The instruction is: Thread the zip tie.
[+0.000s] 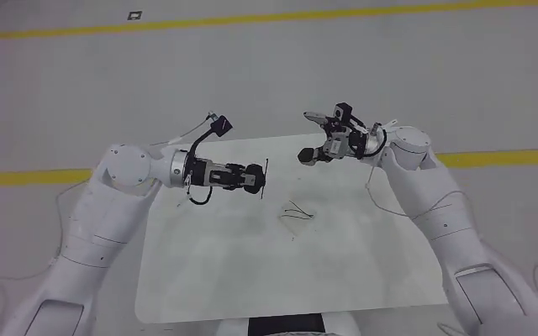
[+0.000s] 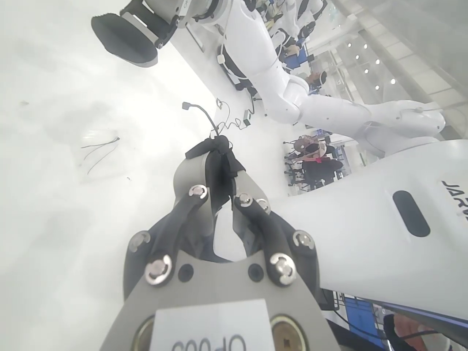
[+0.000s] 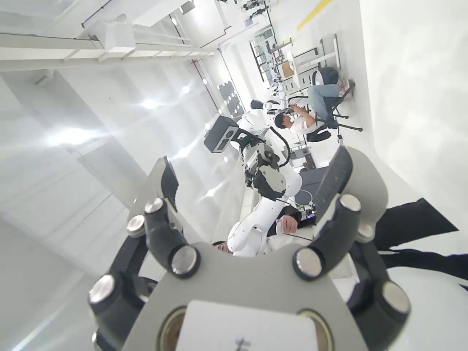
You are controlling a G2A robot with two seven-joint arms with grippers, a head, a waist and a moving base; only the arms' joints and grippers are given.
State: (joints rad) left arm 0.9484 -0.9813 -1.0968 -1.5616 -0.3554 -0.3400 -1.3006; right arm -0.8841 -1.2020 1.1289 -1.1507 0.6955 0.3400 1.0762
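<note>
White tabletop (image 1: 210, 277) takes up the middle of the top view, with pale floor and yellow lines beyond it. The left claw (image 2: 219, 147) is clenched on the zip tie (image 2: 205, 115) and holds it in the air over the far half of the table. The strap curves out past the fingertips and ends in a small square head. Pinching the strap partway along probably leaves the head out in open air, where the tail can be brought round to it.

The right claw (image 3: 252, 184) is spread wide with nothing between its pads. It hovers near the left claw, pointing toward it with a gap between them. This looks like a ready stance for taking the loose end, so the threading seems not yet begun.

A few spare ties (image 1: 296, 212) lie loose on the table, nearer the robot and apart from both claws.

The dark, ragged pad covers on the left fingertips hide the exact spot where the strap is gripped. From above, the tie is only a thin upright line crossing the claw, and its lower end is too fine to follow. The spare ties overlap, so I cannot count them. From the right wrist, the thin dark lines near the far arm are too small to identify.
</note>
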